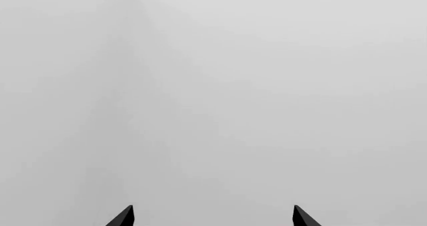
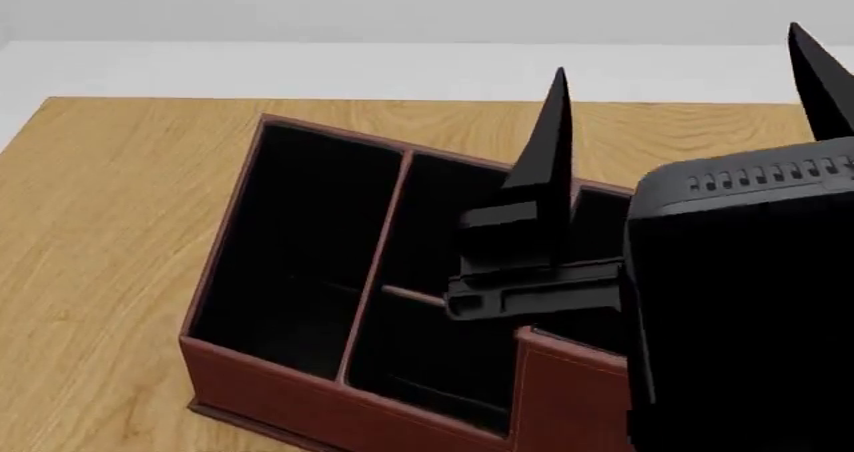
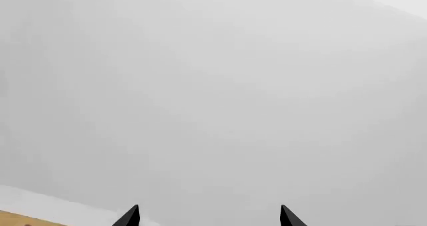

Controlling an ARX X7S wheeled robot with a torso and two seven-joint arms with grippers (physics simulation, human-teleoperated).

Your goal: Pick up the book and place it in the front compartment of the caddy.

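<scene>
A light wooden table (image 2: 120, 222) fills the head view's left and centre, with pale floor and a grey wall along the top. The caddy (image 2: 307, 397) sits at lower centre, its long axis running from upper left toward lower right, the right end cut off behind the right gripper (image 2: 694, 82), whose jaws stand spread apart, pointing up. The book is not visible anywhere. The left gripper (image 1: 213, 217) shows only parted tips against blank grey.
</scene>
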